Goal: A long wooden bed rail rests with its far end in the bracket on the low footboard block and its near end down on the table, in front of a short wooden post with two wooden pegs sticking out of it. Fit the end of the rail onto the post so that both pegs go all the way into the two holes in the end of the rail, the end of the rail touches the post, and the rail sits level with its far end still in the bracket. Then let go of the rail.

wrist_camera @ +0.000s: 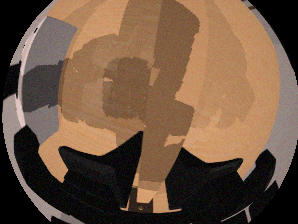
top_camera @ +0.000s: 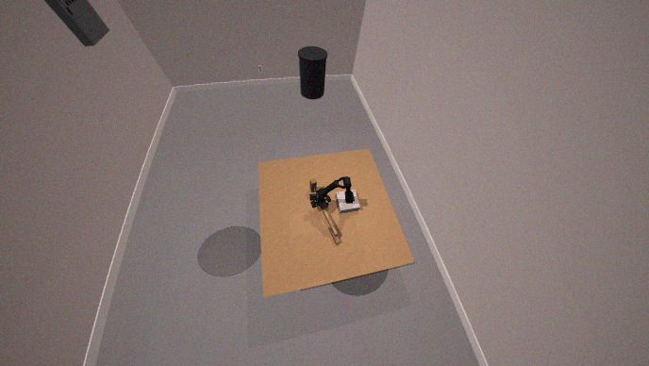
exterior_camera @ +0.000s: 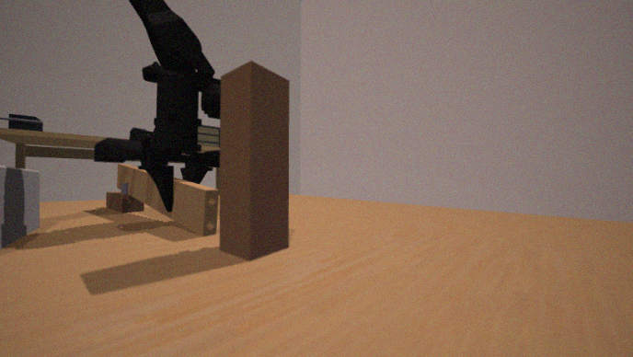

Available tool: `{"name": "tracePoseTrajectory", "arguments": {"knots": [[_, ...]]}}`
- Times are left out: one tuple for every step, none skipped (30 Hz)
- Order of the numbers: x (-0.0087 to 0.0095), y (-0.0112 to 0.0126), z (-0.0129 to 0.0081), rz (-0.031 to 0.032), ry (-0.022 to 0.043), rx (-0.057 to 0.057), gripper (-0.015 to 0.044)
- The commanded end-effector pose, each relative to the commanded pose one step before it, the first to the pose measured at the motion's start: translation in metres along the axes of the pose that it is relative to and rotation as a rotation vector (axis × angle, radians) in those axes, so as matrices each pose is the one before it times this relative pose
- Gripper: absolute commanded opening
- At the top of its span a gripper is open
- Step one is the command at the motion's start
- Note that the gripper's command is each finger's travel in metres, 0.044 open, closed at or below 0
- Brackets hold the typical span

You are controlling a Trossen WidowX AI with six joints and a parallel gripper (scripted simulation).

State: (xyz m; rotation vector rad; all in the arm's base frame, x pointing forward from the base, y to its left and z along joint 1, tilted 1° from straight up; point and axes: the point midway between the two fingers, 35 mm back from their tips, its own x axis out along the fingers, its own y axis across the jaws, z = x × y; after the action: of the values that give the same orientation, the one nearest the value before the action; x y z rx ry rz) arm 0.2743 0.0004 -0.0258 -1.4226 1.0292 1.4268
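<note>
The long wooden rail [top_camera: 331, 225] [exterior_camera: 195, 204] [wrist_camera: 160, 123] slopes down from the low footboard block [exterior_camera: 120, 202] to the table [top_camera: 330, 264] [exterior_camera: 368, 276]. Its near end, with two holes in the end face [exterior_camera: 212, 213], rests low, just left of the upright brown post [top_camera: 312, 184] [exterior_camera: 254, 161]. The pegs are hidden behind the post in the exterior view. My gripper [top_camera: 315, 202] [exterior_camera: 180, 190] [wrist_camera: 152, 136] reaches down from above and is shut on the rail close to its near end, one finger on each side.
The white robot base [top_camera: 348, 202] [exterior_camera: 18, 202] stands left of the post on the table. A tan plank on a leg [exterior_camera: 46, 138] shows at the far left. A black bin [top_camera: 312, 72] stands on the floor by the back wall.
</note>
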Motion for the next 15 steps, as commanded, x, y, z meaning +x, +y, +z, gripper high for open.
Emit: {"name": "tracePoseTrajectory", "arguments": {"knots": [[0.00024,-0.00003,-0.00052,-0.00003,0.00418,0.0015,0.0000],[0.00000,0.00000,0.00000,0.00000,0.00000,0.0000,0.0000],[0.00000,0.00000,0.00000,0.00000,0.00000,0.0000,0.0000],[0.00000,0.00000,0.00000,0.00000,0.00000,0.0000,0.0000],[0.00000,0.00000,0.00000,0.00000,0.00000,0.0000,0.0000],[0.00000,0.00000,0.00000,0.00000,0.00000,0.0000,0.0000],[0.00000,0.00000,0.00000,0.00000,0.00000,0.0000,0.0000],[-0.00037,0.00002,0.00034,0.00000,-0.00002,0.0000,0.0000],[-0.00055,0.00001,0.00021,0.00000,-0.00001,0.0000,0.0000],[-0.00052,0.00000,0.00008,0.00000,0.00000,0.0000,0.0000],[-0.00050,0.00000,0.00003,0.00000,0.00000,0.0000,0.0000],[-0.00050,0.00000,0.00001,0.00000,0.00000,0.0000,0.0000],[-0.00050,-0.00001,0.00000,0.00000,0.00000,0.0000,0.0000],[-0.00050,-0.00001,0.00000,0.00000,0.00000,0.0000,0.0000],[-0.00050,-0.00003,0.00000,-0.00001,0.00000,0.0000,0.0000]]}}
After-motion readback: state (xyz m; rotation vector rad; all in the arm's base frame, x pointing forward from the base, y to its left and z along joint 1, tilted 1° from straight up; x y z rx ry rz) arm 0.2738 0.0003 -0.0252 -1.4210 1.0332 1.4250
